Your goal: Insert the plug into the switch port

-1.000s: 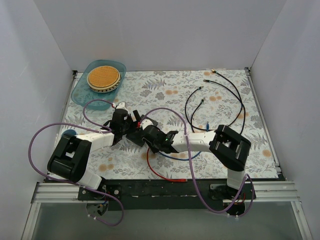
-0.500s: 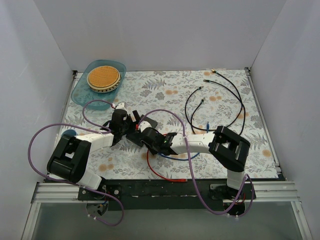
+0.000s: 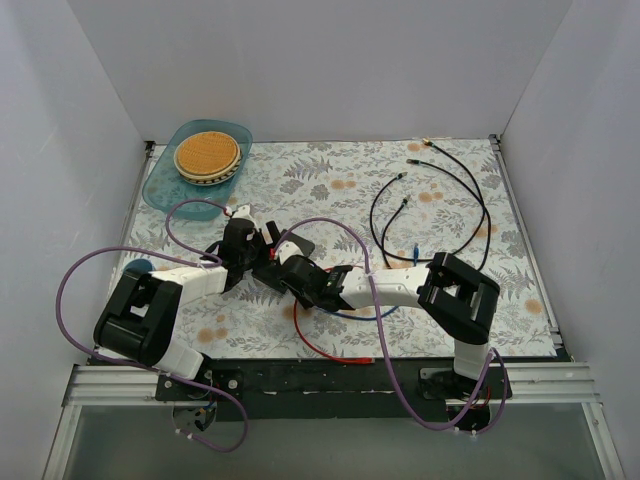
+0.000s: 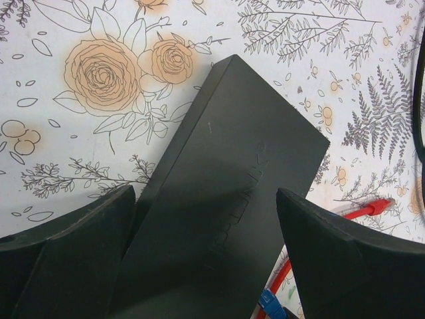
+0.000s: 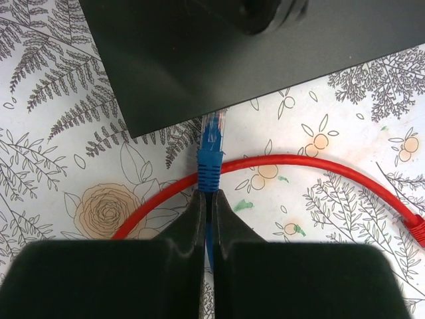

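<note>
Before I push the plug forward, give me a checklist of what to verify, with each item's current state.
1. Plug gripped: right gripper shut just behind the blue plug: ok.
2. Tip at the switch: it reaches the edge: ok.
3. Tip lined up with a port: no sockets visible: cannot tell.
4. Switch braced: left gripper open, straddling it, gap beside one finger: not ok.
5. Red cable clear of the tip: crosses behind it: ok.
</note>
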`<control>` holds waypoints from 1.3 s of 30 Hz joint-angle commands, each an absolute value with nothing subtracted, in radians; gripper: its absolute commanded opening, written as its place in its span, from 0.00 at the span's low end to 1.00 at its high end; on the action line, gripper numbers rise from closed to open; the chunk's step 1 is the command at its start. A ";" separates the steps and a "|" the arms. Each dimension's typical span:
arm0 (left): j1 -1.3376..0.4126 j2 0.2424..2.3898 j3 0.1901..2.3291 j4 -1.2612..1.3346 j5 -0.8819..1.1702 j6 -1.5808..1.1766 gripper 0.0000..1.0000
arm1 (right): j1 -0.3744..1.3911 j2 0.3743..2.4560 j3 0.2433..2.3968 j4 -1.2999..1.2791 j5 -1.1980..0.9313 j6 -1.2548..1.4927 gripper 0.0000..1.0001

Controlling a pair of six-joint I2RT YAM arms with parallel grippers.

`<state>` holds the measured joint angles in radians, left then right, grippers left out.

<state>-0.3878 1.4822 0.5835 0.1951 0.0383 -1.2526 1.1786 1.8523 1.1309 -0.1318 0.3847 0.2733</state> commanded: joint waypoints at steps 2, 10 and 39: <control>-0.397 1.466 0.568 0.169 0.112 -1.261 0.87 | 1.183 1.821 1.181 -0.023 0.413 0.268 0.01; -0.397 1.477 0.571 0.181 0.133 -1.249 0.88 | 1.183 1.827 1.166 -0.009 0.399 0.259 0.01; -0.361 1.520 0.664 0.215 0.155 -1.115 0.95 | 1.181 1.904 1.150 0.003 0.207 0.110 0.01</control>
<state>-0.3618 1.5101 0.6079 0.2104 0.0990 -1.1328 1.1774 1.8633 1.0927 -0.0078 0.3054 0.1349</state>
